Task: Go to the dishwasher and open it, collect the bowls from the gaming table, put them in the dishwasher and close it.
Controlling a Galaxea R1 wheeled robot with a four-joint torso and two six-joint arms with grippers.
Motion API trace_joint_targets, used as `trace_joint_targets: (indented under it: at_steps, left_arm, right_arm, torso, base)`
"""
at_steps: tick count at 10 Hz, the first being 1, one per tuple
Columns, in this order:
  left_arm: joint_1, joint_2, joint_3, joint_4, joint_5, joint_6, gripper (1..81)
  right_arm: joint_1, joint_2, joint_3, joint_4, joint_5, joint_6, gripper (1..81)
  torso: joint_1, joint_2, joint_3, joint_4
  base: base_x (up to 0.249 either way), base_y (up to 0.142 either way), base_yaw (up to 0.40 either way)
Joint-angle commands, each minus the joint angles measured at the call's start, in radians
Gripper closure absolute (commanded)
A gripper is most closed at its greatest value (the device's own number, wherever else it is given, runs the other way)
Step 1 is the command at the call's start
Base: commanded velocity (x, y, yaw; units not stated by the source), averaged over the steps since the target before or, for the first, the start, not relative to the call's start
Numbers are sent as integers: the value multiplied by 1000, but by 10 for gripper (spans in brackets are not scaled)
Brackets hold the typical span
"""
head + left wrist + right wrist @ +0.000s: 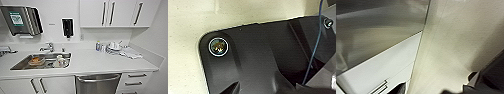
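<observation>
The white counter point(100, 62) spans the head view. Below it, at 6 o'clock, the dishwasher point(97, 85) shows its steel front and bar handle, door closed. At 9 o'clock the sink point(22, 65) holds an orange item and pale dishes. At 3 o'clock, cups and a small bottle point(98, 46) stand together. The dispenser's point(20, 20) green label is unreadable. Whether either gripper's fingers are spread, I cannot tell.

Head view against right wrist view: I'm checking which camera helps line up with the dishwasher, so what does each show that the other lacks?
Head view alone: the counter, the sink with dishes in it, the faucet, wall cabinets and the dishwasher with its bar handle, door shut. Right wrist view alone: pale floor close up. Shared: a brushed steel front and white drawer fronts with handles beside it.
</observation>
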Motion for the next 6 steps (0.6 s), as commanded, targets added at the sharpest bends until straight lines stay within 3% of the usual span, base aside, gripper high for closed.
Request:
trace_joint_targets:
  at_steps: [1,4,6]
  left_arm:
    - [-42,-7,19,3,15,0,10]
    - [-42,-6,16,2,17,0,10]
    - [-42,1,13,-8,19,0,10]
  right_arm:
    - [-130,-10,-183,-560,-35,-65,10]
    - [-184,-15,-155,-808,-29,-82,10]
    - [-227,-10,-169,-920,-29,-84,10]
  torso:
    - [0,0,0,0]
    - [0,0,0,0]
    - [0,0,0,0]
  base:
    - [0,0,0]
    - [0,0,0]
    - [0,0,0]
